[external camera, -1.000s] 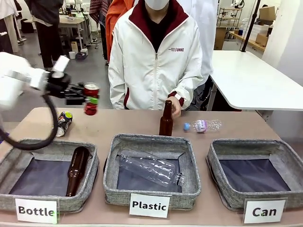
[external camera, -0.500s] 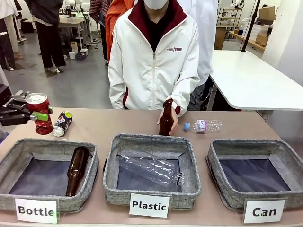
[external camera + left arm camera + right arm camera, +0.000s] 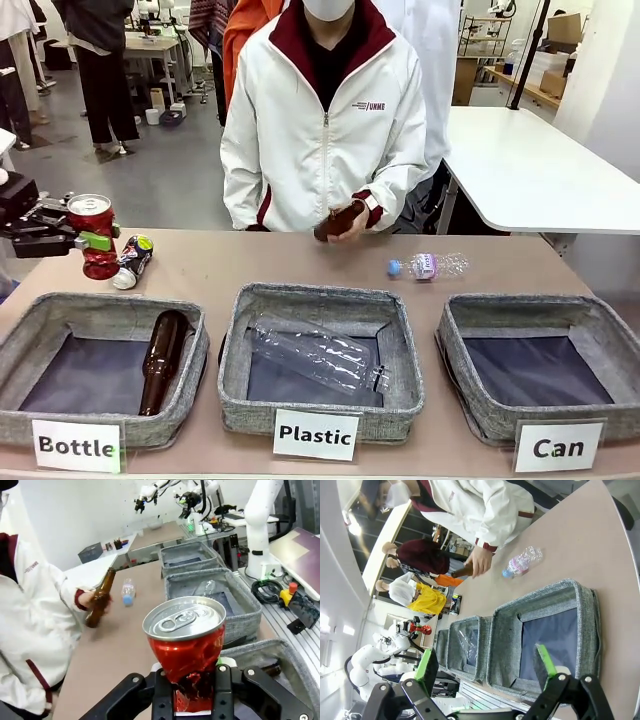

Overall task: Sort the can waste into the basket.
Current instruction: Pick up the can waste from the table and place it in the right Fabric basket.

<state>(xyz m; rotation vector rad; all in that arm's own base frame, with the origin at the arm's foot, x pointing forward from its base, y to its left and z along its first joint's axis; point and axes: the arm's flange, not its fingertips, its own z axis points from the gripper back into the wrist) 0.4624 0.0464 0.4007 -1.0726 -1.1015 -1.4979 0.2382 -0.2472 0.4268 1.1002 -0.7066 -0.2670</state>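
Moved: brown bottle (image 3: 338,220) lifted off table (image 3: 250,265).
Left gripper (image 3: 92,241): clamped on red can (image 3: 92,214), 9 o'clock.
Next: should carry level to basket (image 3: 540,305).

The "Bottle" basket (image 3: 30,345) at 8 o'clock on the tabletop (image 3: 250,265) holds a brown glass bottle (image 3: 160,360) lying down; the "Plastic" basket (image 3: 402,350) at 6 o'clock holds a clear plastic bottle (image 3: 315,358). A small blue-capped bottle (image 3: 430,266) lies at 3 o'clock. The person (image 3: 320,130) at 12 o'clock holds a second brown bottle (image 3: 335,222), tilted
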